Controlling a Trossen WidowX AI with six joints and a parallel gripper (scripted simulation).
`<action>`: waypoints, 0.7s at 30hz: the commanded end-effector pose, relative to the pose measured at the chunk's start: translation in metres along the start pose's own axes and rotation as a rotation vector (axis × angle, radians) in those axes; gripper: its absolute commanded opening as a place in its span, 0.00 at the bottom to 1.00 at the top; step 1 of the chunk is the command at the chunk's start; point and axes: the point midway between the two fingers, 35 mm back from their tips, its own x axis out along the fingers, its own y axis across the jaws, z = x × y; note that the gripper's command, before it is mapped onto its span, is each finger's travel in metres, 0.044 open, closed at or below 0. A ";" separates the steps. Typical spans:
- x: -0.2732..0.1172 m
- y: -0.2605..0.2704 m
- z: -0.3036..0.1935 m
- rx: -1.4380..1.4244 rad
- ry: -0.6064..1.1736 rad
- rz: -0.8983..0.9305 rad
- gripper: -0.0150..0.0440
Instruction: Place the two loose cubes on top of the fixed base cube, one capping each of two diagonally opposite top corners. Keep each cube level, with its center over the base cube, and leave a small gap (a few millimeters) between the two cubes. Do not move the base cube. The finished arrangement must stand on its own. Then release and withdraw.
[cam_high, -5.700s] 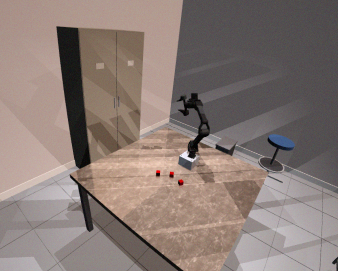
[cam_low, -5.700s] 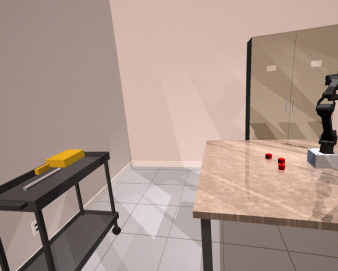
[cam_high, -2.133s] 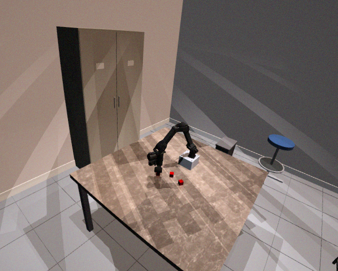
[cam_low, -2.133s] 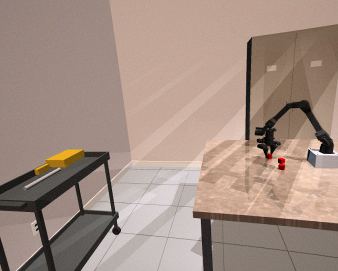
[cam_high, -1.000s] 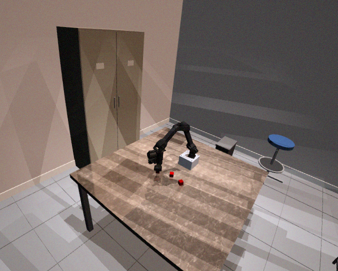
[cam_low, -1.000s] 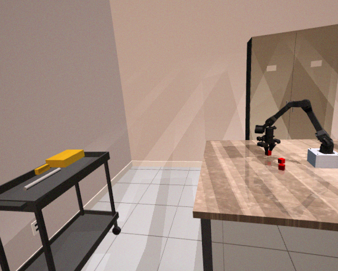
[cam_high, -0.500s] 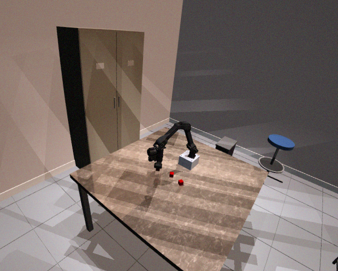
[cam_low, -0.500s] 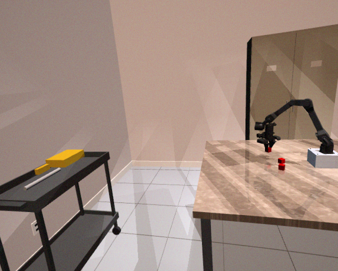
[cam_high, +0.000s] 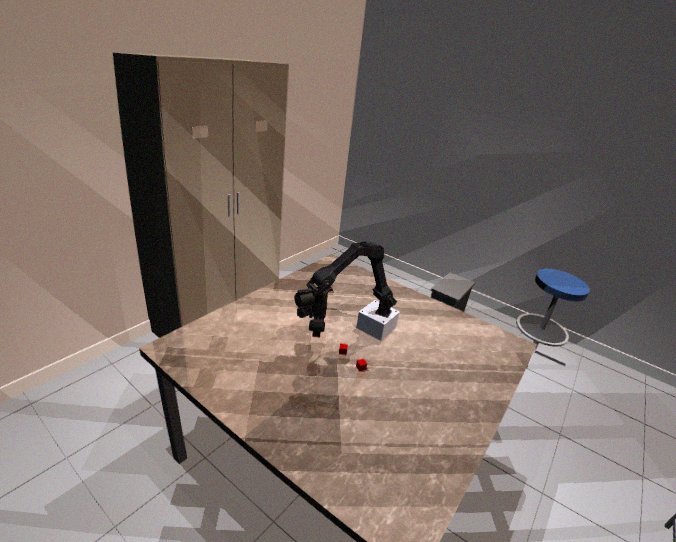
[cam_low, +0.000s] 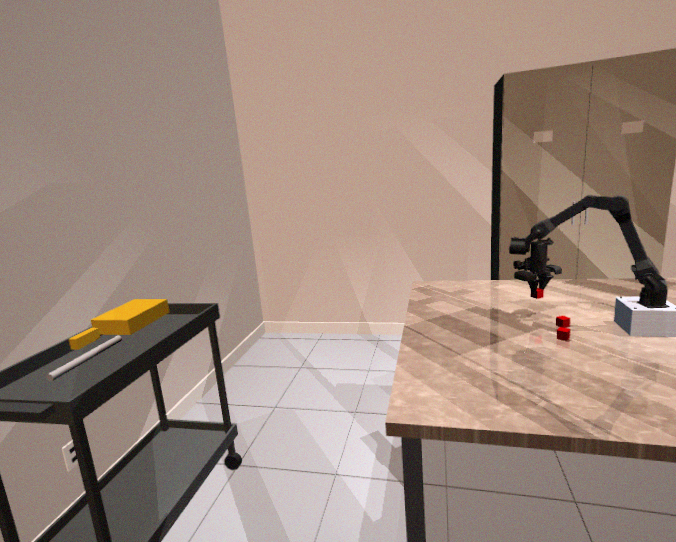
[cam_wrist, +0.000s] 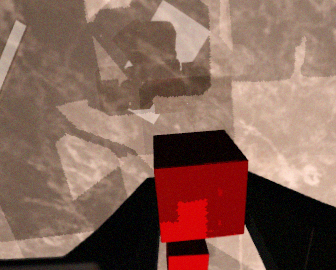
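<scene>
My gripper is shut on a red cube, held level above the table. In the top view the fingers hide this cube. Two more red cubes rest on the table, apart from each other: one cube is nearer the gripper, the other cube is farther from it. Part of one red cube shows below the held cube at the bottom edge of the wrist view. The cubes look alike, so I cannot tell which is the fixed base.
The arm's white mounting block stands on the table, behind the cubes in the top view. A dark cart with a yellow block and a pale rod stands away from the table. A blue stool is on the floor.
</scene>
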 end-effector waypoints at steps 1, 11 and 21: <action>-0.009 0.000 0.000 -0.004 -0.005 0.002 0.43; -0.026 -0.001 -0.002 -0.010 0.002 0.001 0.43; -0.025 0.011 -0.016 0.019 0.004 0.001 0.43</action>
